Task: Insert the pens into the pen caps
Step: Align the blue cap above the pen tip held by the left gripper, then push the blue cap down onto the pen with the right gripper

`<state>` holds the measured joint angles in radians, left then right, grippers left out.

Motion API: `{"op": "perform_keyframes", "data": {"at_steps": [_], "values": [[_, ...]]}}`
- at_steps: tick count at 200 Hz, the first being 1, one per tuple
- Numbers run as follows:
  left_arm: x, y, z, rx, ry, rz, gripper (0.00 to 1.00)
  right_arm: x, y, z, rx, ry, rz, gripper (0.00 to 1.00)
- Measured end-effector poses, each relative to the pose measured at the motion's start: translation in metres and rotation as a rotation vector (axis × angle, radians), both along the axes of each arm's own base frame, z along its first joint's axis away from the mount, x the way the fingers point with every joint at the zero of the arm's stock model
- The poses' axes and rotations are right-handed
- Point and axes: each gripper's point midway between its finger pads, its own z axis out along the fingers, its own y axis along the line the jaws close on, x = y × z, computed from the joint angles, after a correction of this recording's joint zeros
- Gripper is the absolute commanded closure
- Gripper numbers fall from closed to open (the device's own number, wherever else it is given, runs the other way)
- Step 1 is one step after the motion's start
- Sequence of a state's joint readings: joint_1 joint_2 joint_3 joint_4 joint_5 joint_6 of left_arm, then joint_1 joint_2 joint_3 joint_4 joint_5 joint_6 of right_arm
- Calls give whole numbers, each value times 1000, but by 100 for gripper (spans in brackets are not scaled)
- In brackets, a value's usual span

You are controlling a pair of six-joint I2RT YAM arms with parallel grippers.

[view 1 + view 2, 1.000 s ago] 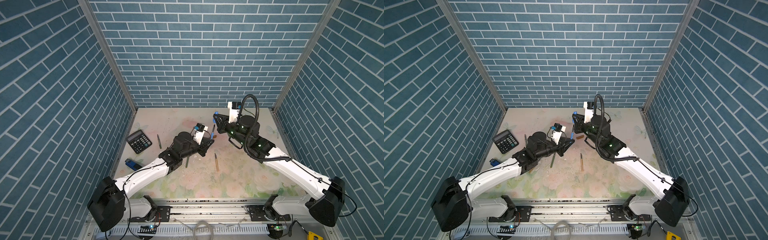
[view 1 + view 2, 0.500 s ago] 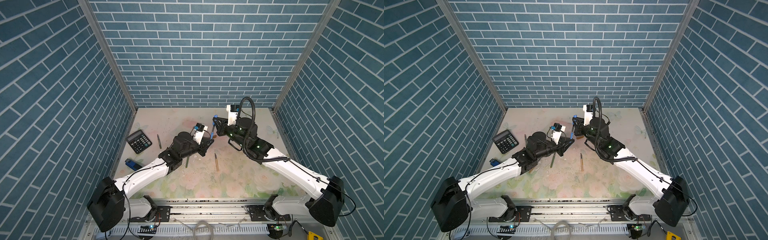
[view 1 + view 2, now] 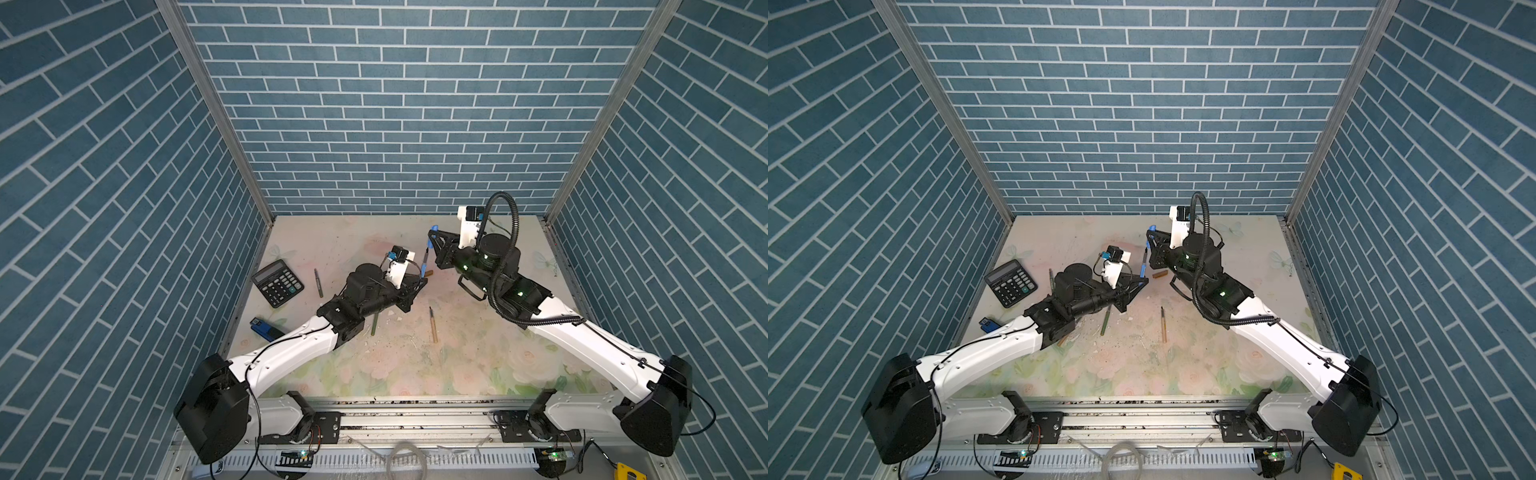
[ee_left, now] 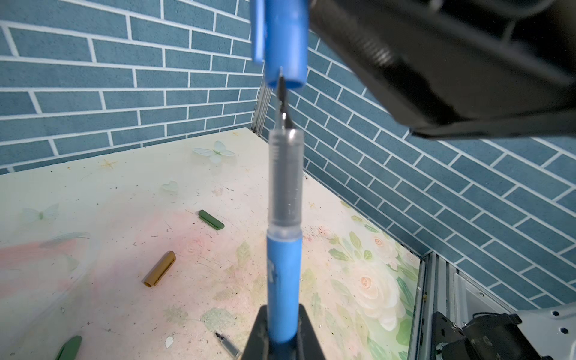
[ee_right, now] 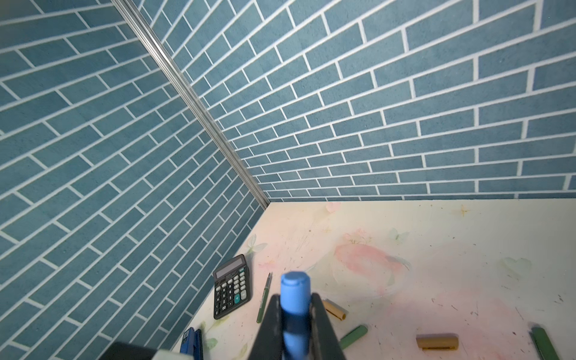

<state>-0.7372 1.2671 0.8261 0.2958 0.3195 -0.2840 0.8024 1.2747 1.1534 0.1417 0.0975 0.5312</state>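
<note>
Changed: the right hand [image 3: 433,236] with the blue cap [image 3: 434,228] dipped a little toward the pen half a second ago. It now stands about where it was a second ago. The shift is small in both top views.
Unchanged: the left hand [image 3: 419,286] and its blue pen [image 3: 423,269] sit where they were a second ago, and the loose things on the desk [image 3: 374,232] lie as before.
Left hand: clenched on the lower blue barrel of the pen, dark point up.
Right hand: clenched on the cap, open mouth facing down at the pen.
Place: both are in the air above the middle of the desk, a little toward its far edge, with the cap just above the pen.
Fit: in the left wrist view the point reaches the cap's rim but sits to one side of the mouth. I cannot tell whether it is inside or lying against the outer wall. The clear grip section is wholly outside.
Meaning: the dip probably did not seat the cap, so this pen is not yet capped. The cap likely needs a small sideways correction before any push.
Waiting: a tan pen [image 3: 433,328] and a green pen [image 3: 374,326] lie toward the middle of the desk. A tan cap [image 4: 159,268] and a dark green cap [image 4: 212,219] lie loose on it too.
</note>
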Motion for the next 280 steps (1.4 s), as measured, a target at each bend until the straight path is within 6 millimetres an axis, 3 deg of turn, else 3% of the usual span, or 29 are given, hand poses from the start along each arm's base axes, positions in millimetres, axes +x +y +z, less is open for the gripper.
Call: {"op": "perform_keyframes", "data": {"at_steps": [89, 280], "values": [[0, 0, 0, -1, -1, 0, 100, -2, 3, 6, 12, -4, 19, 96], [5, 5, -2, -2, 20, 32, 100, -12, 17, -31, 9, 77, 83, 92]]}}
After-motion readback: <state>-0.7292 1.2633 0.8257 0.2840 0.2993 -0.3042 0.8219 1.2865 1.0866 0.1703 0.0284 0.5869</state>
